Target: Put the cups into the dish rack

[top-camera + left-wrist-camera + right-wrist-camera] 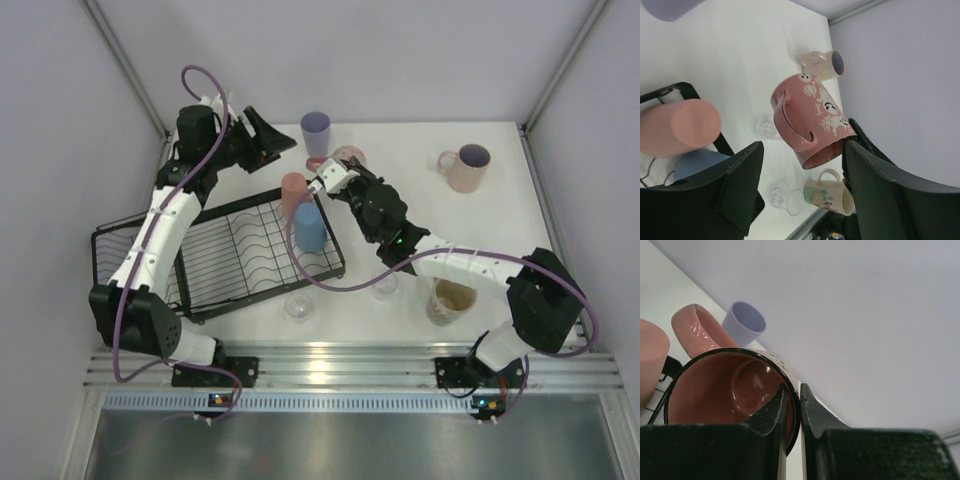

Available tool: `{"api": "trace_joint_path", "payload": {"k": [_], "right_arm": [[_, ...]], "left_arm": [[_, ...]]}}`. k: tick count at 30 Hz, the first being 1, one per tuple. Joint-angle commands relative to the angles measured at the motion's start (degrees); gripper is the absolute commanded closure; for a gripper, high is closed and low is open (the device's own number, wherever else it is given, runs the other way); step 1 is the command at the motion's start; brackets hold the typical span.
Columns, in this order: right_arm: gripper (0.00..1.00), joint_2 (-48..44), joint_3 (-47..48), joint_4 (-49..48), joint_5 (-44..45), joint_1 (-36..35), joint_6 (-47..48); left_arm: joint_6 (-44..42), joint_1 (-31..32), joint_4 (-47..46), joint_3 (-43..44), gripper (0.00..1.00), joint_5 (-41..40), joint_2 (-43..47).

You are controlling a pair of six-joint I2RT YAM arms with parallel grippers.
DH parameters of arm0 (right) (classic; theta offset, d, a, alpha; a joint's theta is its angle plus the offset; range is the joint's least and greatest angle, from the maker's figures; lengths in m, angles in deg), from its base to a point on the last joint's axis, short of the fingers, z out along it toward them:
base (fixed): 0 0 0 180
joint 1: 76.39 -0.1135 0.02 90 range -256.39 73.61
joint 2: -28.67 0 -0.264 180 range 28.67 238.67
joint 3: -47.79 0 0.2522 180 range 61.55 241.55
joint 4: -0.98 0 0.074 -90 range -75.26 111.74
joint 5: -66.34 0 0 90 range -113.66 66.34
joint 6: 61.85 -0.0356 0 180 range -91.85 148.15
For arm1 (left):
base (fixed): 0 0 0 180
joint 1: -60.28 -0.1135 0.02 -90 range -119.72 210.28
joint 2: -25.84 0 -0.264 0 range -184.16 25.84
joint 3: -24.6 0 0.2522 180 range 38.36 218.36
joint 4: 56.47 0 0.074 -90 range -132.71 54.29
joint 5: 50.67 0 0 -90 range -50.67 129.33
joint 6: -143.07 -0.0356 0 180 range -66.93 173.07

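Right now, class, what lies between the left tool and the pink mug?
The stretch is bare: the left wrist view shows the pink mug unobstructed ahead of the open left tool, held by the right tool.

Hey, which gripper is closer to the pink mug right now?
Right. The right gripper pinches the pink mug by its rim; the left gripper hangs open beside it, not touching.

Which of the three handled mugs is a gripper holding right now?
The pink mug with white drawings: the right gripper pinches its rim. The far cream mug and the near cream mug stand untouched.
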Motion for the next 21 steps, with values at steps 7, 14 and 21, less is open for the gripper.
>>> {"api": "trace_joint_path", "payload": {"k": [7,14,21], "right_arm": [[1.0,-9.28,-3.3,-24.38,-9.21,0.6,8.37],[1.0,-11.21,-6.37,-26.05,-11.32,-0.1,9.86],[1.0,-10.95,-8.93,-31.14,-14.57,-1.94,15.74]], "left_arm": [[1.91,-0.16,0.2,2.64,0.3,16.88,-1.39],[3.05,-0.16,0.2,3.34,0.31,21.98,-2.53],[8.07,-0.16,-2.53,4.4,0.33,28.93,-4.82]]}}
